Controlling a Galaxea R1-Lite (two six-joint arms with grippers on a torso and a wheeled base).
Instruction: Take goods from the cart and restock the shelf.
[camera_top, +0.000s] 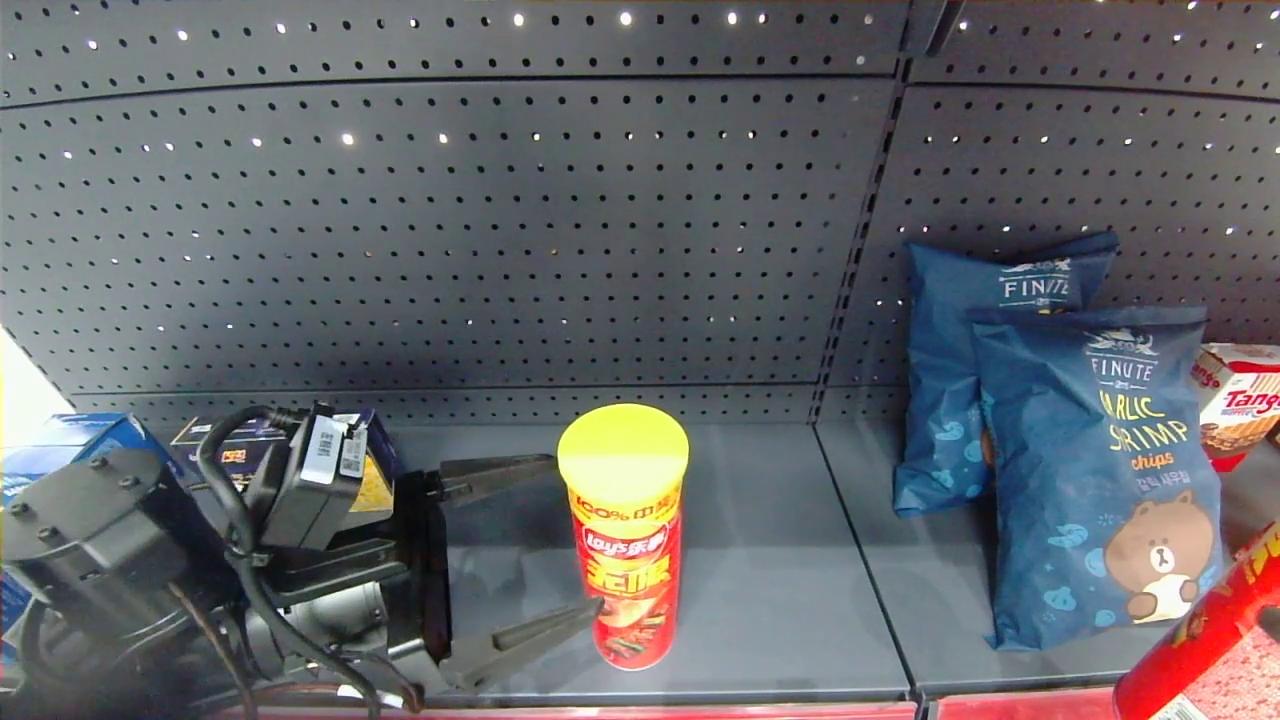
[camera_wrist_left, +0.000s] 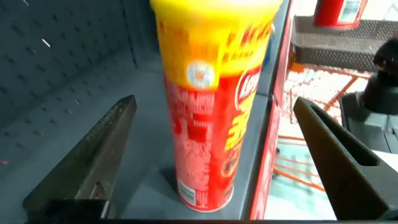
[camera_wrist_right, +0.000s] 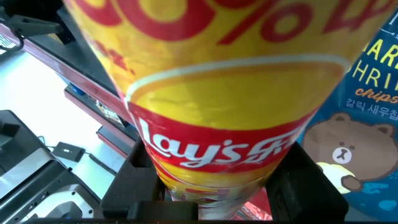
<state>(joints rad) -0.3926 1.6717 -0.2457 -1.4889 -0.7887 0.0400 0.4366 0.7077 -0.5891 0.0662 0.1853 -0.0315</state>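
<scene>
One chip can (camera_top: 625, 560) stands before the released left gripper (camera_top: 576, 534); right gripper (camera_wrist_right: 214, 186) grasps second can (camera_wrist_right: 211, 93).

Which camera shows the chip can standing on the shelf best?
The head view: the chip can stands upright on the shelf, whole from yellow lid to base, between the open fingers of the left pincer. The left wrist view shows it close, top cropped. The right wrist view shows a second can, gripped in the right pincer.
</scene>
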